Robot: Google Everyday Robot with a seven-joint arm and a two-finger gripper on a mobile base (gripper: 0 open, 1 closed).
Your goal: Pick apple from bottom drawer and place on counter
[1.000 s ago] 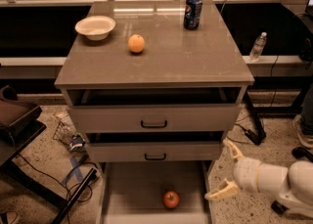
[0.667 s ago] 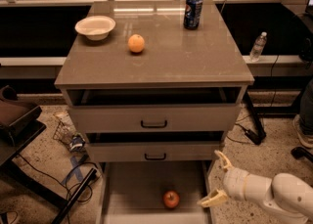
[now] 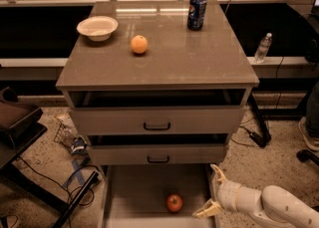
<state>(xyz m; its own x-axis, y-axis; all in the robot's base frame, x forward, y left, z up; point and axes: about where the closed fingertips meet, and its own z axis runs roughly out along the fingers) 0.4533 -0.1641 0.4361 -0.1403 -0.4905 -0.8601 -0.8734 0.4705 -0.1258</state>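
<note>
My pincer point(image 3: 206, 191) hung low at the right-hand side of the bottom drawer point(image 3: 106, 196), its two pale fingers point(image 3: 217, 173) spread wide apart, one pointing up and one pointing down toward the lower edge of the view. It was released and held nothing. The fingers sat over the drawer's right wall, and I could not tell whether they touched it. My white forearm ran off to the lower right behind them.

The apple point(image 3: 174, 203) lay on the drawer's flat pale floor, just left of my pincer and apart from it. It was small, round and red-orange, with a dark stem dimple on top.

The drawer stood pulled out under two handled drawers point(image 3: 157, 120), both slightly ajar. Above them the counter point(image 3: 199, 57) carried an orange point(image 3: 139, 44), a pale bowl point(image 3: 97, 27) at the back left and a blue can point(image 3: 197, 11) at the back right.
</note>
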